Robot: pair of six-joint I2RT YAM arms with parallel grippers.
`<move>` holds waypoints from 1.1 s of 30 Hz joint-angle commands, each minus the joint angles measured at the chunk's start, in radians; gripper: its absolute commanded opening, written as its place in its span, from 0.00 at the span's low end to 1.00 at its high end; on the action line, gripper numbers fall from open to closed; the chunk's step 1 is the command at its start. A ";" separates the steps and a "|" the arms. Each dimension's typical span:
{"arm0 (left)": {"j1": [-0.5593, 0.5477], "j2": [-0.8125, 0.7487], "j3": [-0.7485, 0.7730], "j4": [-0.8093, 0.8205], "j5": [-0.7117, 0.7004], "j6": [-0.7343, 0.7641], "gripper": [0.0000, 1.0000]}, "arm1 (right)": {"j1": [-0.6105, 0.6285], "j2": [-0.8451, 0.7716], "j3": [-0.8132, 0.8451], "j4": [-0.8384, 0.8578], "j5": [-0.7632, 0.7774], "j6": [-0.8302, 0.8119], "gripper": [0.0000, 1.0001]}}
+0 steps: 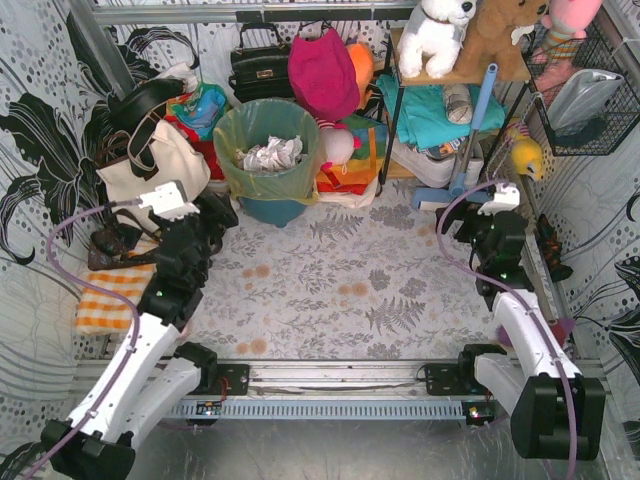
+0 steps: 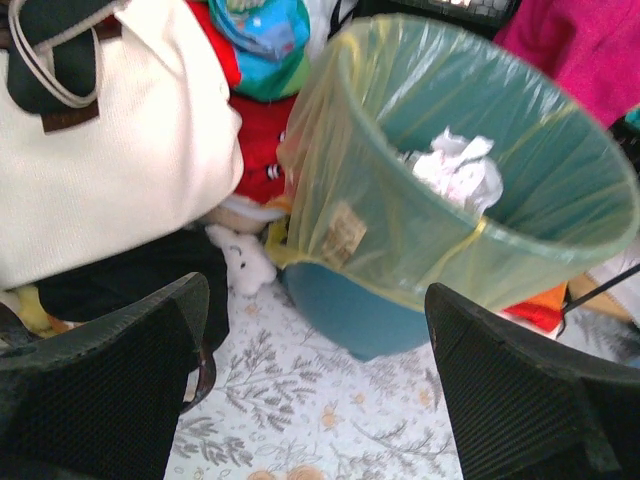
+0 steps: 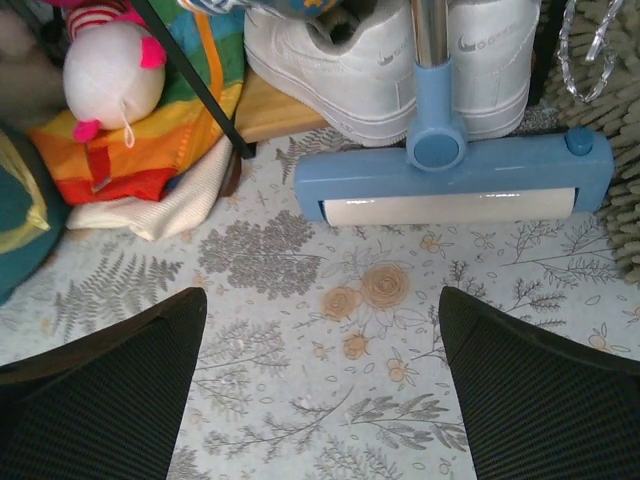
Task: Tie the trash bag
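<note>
Bright, even light, soft shadows; the trash bag (image 2: 400, 230) slightly blurred up close

Possible swoosh mark on white sneakers (image 3: 330, 70), no legible text

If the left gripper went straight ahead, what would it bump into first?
Probably the trash bag where it drapes over the teal bin, straight ahead of the open left gripper. It might touch the bin's bare base first.

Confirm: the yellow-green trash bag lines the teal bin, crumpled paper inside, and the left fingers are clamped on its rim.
Not clamped: the left fingers stand open, short of the trash bag, as the left wrist view shows. The rest holds.
</note>
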 commanded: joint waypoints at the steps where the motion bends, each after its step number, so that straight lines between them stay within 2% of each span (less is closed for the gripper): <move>1: -0.004 0.042 0.200 -0.304 -0.061 -0.084 0.98 | -0.006 -0.018 0.137 -0.256 -0.020 0.078 0.99; 5: -0.004 0.116 0.354 -0.422 -0.038 -0.094 0.98 | -0.006 0.068 0.300 -0.445 -0.082 0.108 0.99; 6: -0.003 0.133 0.383 -0.438 -0.029 -0.103 0.98 | -0.006 0.087 0.327 -0.472 -0.097 0.120 0.96; 8: -0.003 0.169 0.441 -0.476 -0.015 -0.125 0.98 | -0.004 0.105 0.361 -0.490 -0.126 0.164 0.90; 13: -0.003 0.255 0.590 -0.574 0.038 -0.163 0.98 | 0.025 0.113 0.419 -0.501 -0.164 0.263 0.85; 18: 0.016 0.409 0.762 -0.731 -0.018 -0.188 0.98 | 0.191 0.166 0.537 -0.541 -0.035 0.275 0.83; 21: 0.060 0.469 0.823 -0.760 0.055 -0.176 0.98 | 0.275 0.230 0.632 -0.570 0.005 0.309 0.82; 25: 0.146 0.577 0.940 -0.814 0.194 -0.156 0.98 | 0.383 0.311 0.725 -0.557 0.061 0.359 0.76; 29: 0.187 0.694 1.069 -0.877 0.268 -0.135 0.98 | 0.495 0.403 0.837 -0.545 0.136 0.372 0.79; 33: 0.202 0.784 1.156 -0.902 0.287 -0.126 0.98 | 0.548 0.521 0.949 -0.534 0.144 0.406 0.82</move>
